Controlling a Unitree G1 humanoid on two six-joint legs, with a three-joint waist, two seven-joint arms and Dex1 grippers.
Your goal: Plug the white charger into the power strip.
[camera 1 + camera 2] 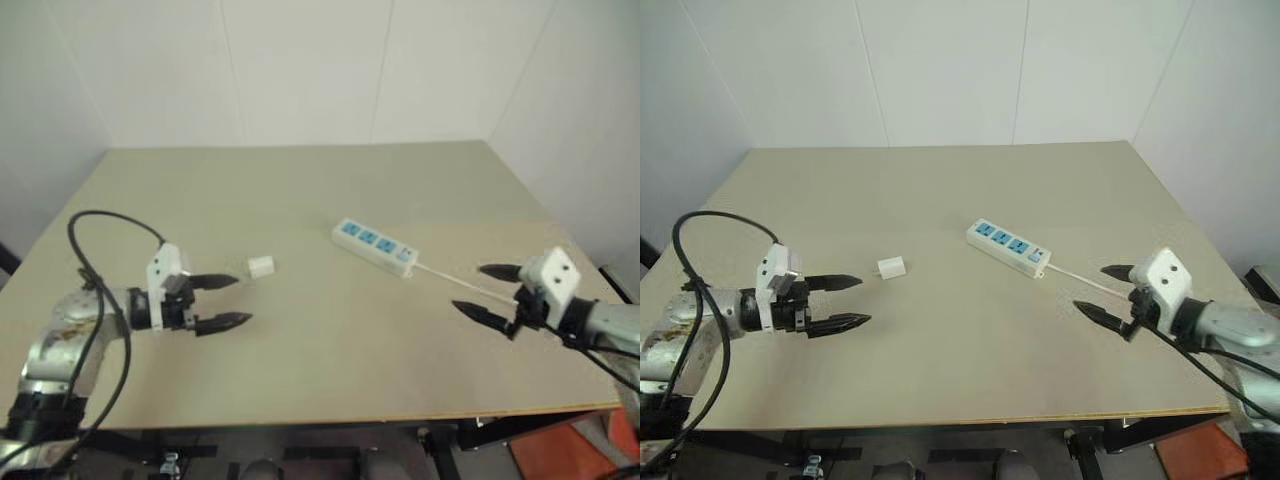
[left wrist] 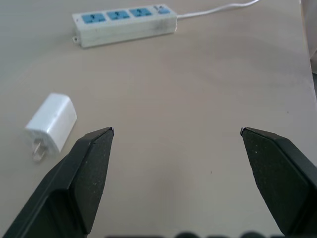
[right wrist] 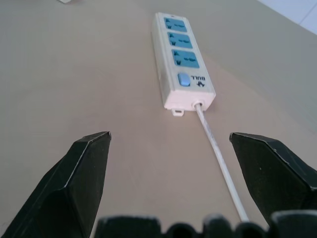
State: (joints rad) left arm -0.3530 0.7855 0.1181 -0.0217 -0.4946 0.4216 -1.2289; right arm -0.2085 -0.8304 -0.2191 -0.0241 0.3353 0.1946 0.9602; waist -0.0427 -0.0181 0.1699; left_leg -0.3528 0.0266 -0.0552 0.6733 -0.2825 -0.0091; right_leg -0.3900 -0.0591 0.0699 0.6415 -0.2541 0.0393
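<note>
**Charger not yet picked up, both end effectors wide open**

While nothing is held by either arm, the task stands at its very start: the pickup of the white charger (image 1: 891,267) has yet to be made. It lies on its side on the tan bench (image 1: 940,190), left of centre, with its metal prongs, seen in the left wrist view, pointing toward the left side. The power strip (image 1: 1008,246) lies flat and slanted right of centre, well apart from the charger, its three blue sockets facing up and all free. Its switch sits at the near right end, where the thin cord (image 3: 218,158) runs off toward the right.

The left end effector (image 1: 847,302) hovers just left of the charger, fingers spread wide and empty, with the charger a little beyond its far finger rather than between the two. The right end effector (image 1: 1106,290) hangs near the strip's cord end, equally wide open and empty, the cord passing between its fingers.

The next move probably belongs to the left arm: shift slightly farther so the charger sits between the fingers, then close on its body, leaving the prongs free. The charger will then need turning so the prongs point down into a socket. The right arm could steady the strip, since a light strip may slide under the push.
</note>
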